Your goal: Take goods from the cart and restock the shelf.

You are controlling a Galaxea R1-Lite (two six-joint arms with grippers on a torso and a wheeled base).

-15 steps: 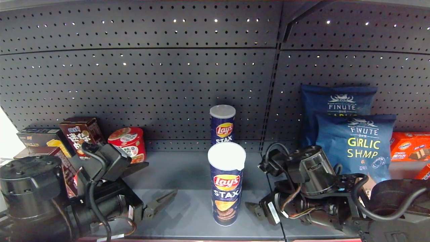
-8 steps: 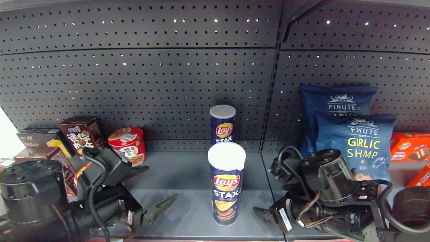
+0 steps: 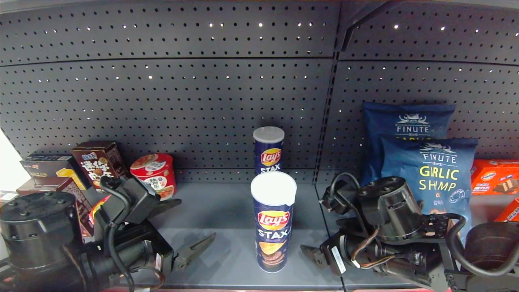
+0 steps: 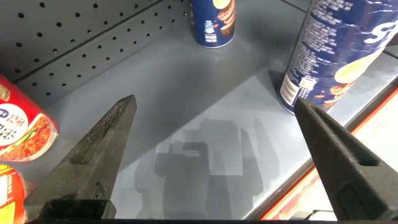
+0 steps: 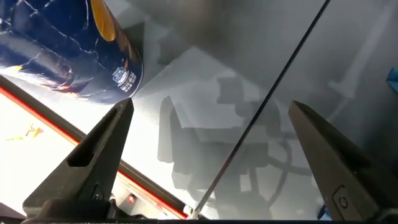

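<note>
Back panel: you have the dark perforated wall (image 3: 162, 101) across the upper frame.
Shelf: the grey board (image 3: 227, 227) runs along the bottom of the head view.
Blue bags: two snack bags (image 3: 440, 174) stand at the right, one behind the other.
Left claw: your left claw (image 3: 196, 217) sits lower left, spread wide and empty.
Right claw: your right claw (image 5: 211, 104) sits lower right, also released, grasping nothing.
Front can: the chip can (image 3: 273, 223) stands upright at bottom centre near the shelf's front edge, between both claws, touched by neither.
Rear can: a second can (image 3: 268, 150) stands upright behind it by the back panel.
Boxes: brown boxes (image 3: 97, 160) at far left, orange boxes (image 3: 494, 176) at far right.
Red cup: a noodle cup (image 3: 154, 172) sits just beside the brown boxes.
</note>
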